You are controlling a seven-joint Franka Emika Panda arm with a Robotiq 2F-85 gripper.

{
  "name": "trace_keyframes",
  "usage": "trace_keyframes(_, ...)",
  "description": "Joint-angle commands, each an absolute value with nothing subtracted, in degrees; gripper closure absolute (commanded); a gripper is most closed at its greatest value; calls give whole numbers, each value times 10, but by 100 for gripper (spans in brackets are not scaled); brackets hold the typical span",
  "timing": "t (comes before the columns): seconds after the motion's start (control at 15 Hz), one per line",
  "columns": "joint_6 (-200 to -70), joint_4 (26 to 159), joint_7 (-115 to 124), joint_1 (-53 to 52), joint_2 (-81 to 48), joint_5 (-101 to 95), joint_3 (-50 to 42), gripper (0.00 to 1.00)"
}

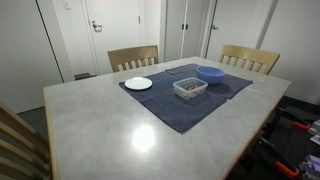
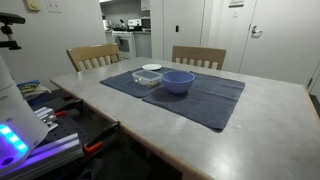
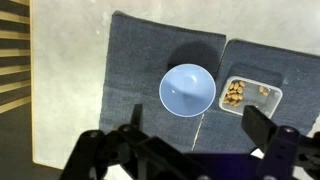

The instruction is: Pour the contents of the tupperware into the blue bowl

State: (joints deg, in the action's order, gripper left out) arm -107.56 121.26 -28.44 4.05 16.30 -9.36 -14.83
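Hand [image 3: 196, 122] hangs high over the dark mat [image 3: 140, 60], jaws spread wide, nothing in them. It shows only in the wrist view.

Tupperware [image 3: 250, 95] sits on the mat at 3 o'clock of the blue bowl [image 3: 186, 90], just beside it with a thin gap. No lid in sight, top open. Contents [image 3: 233, 94] are brownish bits, mostly bunched at the end nearest the bowl, with a few loose ones further toward 3 o'clock. Bowl looks empty.

In an exterior view the white plate [image 1: 138, 84] lies at 9 o'clock of the tupperware, apart from it, on the mat's edge. The mat lies flat on the grey tabletop [image 3: 70, 80].

Handling, my judgement:
- The container is light, thin clear plastic, so the walls likely flex under squeeze and the smooth sides may slip.
- Take it across the short width, jaws on the two long walls near the end away from the bowl, low enough not to ride off the rim. Moderate squeeze only.
- The bits are loose and dry, so they should slide in a rush once it tilts. Tip slowly, with the near end over the bowl's middle.
- The bowl is light too and could skate if bumped.
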Motion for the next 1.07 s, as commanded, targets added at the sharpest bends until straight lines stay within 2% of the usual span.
trace_keyframes(0.0, -1074, 1211, -287, 50, 162, -91, -140, 0)
trace_keyframes(0.6, -1095, 1190, -298, 21, 102, -51, -111, 0)
trace_keyframes(1.0, -1165, 1156, -306, 21, 22, -23, -94, 0)
